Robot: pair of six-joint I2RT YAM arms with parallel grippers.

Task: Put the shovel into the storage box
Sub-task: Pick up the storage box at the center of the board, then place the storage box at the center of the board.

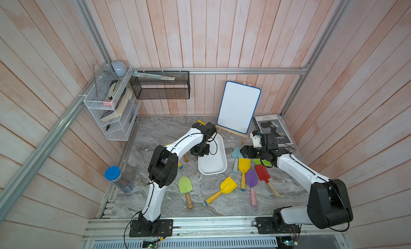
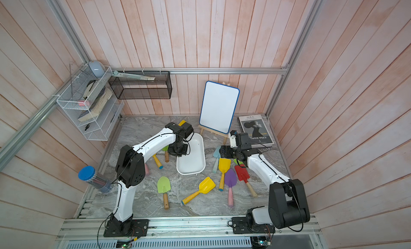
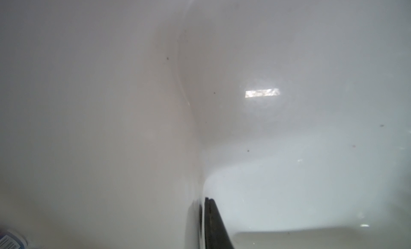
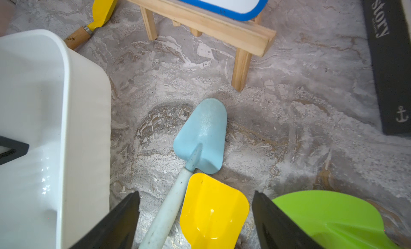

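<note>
My left end effector is pinched shut on the left rim of the white plastic rounded storage box, long axis front to back on the grey marble table. Past a bare strip, the pale blue plastic shovel lies roughly parallel, blade toward the back wall. My right end effector hangs over its handle, jaws apart. The black book reads "Twins story".
</note>
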